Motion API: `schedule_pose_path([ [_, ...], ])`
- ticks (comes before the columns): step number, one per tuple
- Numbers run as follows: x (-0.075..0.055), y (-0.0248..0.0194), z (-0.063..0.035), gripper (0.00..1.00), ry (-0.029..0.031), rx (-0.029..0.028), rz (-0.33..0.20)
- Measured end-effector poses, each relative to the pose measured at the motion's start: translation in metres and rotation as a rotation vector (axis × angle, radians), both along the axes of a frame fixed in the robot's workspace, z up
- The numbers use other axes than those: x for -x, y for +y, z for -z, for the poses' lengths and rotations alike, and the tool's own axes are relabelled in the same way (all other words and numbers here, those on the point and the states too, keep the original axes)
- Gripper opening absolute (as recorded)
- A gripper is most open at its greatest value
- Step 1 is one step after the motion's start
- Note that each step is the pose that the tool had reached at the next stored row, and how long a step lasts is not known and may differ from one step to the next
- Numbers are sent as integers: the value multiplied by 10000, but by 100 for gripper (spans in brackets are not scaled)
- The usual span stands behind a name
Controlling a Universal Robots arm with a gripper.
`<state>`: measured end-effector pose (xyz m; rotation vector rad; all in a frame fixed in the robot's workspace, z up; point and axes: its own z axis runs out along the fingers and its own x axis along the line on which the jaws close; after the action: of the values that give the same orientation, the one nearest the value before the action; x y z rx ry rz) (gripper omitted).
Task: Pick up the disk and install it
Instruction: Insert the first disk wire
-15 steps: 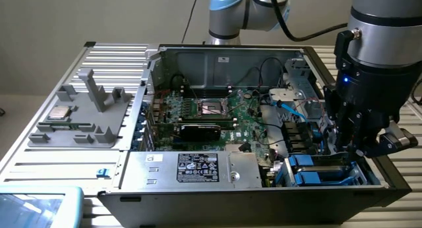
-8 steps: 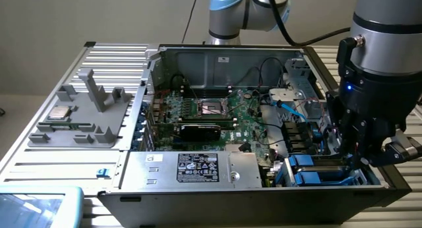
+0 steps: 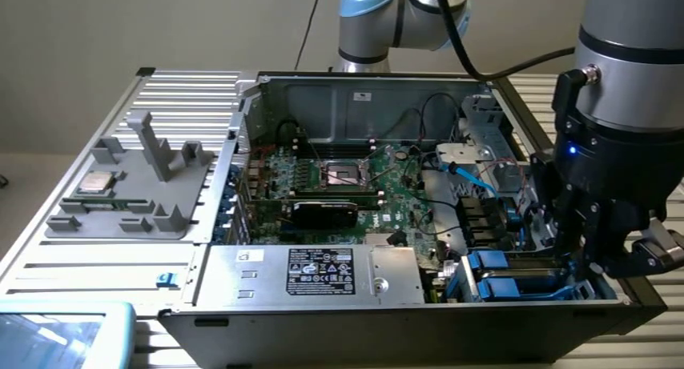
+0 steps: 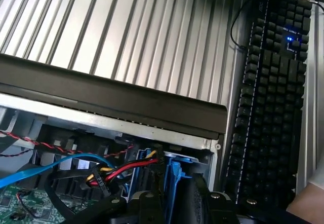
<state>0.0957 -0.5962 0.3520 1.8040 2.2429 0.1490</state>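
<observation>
The arm (image 3: 633,57) stands near vertical at the exterior view's right, its gripper (image 3: 582,257) pointing straight down

Ribbed metal table (image 3: 96,273) under computer case (image 3: 406,329), grey fixture (image 3: 128,217), keyboard (image 4: 268,107).

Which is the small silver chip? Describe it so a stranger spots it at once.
Start at the open black computer case; to its left in the exterior view, a matte grey plastic fixture with upright posts lies on the ribbed metal table. The small square silver chip sits near that fixture's left edge, the only shiny metal piece among grey plastic.
</observation>
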Motion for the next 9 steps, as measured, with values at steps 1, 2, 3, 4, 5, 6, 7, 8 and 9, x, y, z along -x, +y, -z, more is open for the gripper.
schedule_pose_path([
  [1,0,0,1,35,-2,-28,-84],
  [2,0,-1,2,35,-5,-56,-165],
  [3,0,-3,3,35,-9,-80,-233],
  [4,1,-8,6,35,-15,-97,-288],
  [5,1,-17,10,35,-25,-102,-334],
  [6,1,-30,15,35,-39,-104,-377],
  [7,1,-40,21,35,-51,-104,-419],
  [8,0,-49,26,35,-62,-103,-466],
  [9,0,-56,34,35,-73,-105,-513],
])
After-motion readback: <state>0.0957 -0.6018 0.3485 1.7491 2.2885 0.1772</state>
